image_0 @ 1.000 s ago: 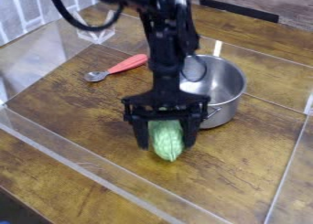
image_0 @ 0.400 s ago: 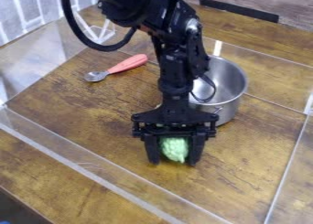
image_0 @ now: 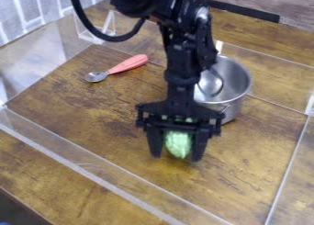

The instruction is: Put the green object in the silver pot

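Note:
The green object (image_0: 179, 144), a light green ridged oval toy, rests on the wooden table in front of the silver pot (image_0: 230, 84). My black gripper (image_0: 179, 148) points straight down over it, one finger on each side, and the fingers look pressed against its sides, so it is shut on the toy. The toy is still down at table level. The shiny round pot stands just behind and to the right of the gripper, partly hidden by the arm.
A metal spoon with a red handle (image_0: 117, 67) lies at the back left of the table. Clear plastic walls (image_0: 73, 164) run along the table's front and left edges. A black cable loops above the arm.
The fingers are still at the green object's sides. The gripper has shifted slightly right in the picture, and the arm now leans more upright over the toy.

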Robot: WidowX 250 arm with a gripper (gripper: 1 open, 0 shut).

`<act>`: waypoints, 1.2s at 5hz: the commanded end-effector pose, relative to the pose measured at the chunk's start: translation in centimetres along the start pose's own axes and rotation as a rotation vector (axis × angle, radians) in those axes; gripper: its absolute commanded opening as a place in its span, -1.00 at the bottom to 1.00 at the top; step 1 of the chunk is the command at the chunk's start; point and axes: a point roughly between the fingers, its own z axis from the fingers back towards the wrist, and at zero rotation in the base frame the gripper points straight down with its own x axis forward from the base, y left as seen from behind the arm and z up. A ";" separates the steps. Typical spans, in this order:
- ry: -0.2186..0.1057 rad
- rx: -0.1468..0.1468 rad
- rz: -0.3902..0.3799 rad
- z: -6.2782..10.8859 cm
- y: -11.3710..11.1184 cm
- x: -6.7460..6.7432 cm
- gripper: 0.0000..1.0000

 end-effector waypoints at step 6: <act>-0.103 -0.084 -0.121 4.0 -1.2 1.3 -1.00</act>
